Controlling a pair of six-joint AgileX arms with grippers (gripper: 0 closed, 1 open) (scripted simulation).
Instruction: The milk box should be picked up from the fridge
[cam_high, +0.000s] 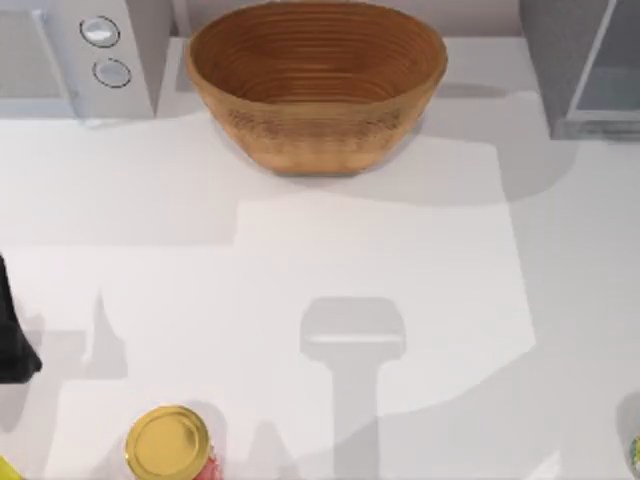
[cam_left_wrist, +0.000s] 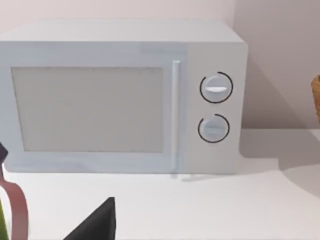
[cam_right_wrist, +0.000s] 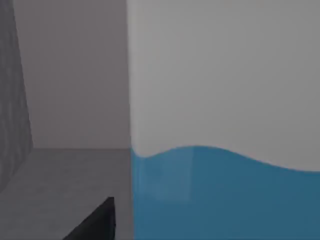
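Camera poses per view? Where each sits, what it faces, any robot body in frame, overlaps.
Top: above the table, looking down on basket, microwave, fridge, gold-lidded jar; dark left arm part at the left edge.
Left wrist: faces the microwave front; left gripper finger shows.
Right wrist: close against the milk box inside a grey compartment; right gripper finger shows.
Shared: top and left wrist both see microwave and basket.

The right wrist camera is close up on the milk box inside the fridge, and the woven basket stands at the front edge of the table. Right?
Not quite. In the top view the woven basket stands at the back of the table, between the microwave and the fridge. The right wrist view does show the milk box close up.
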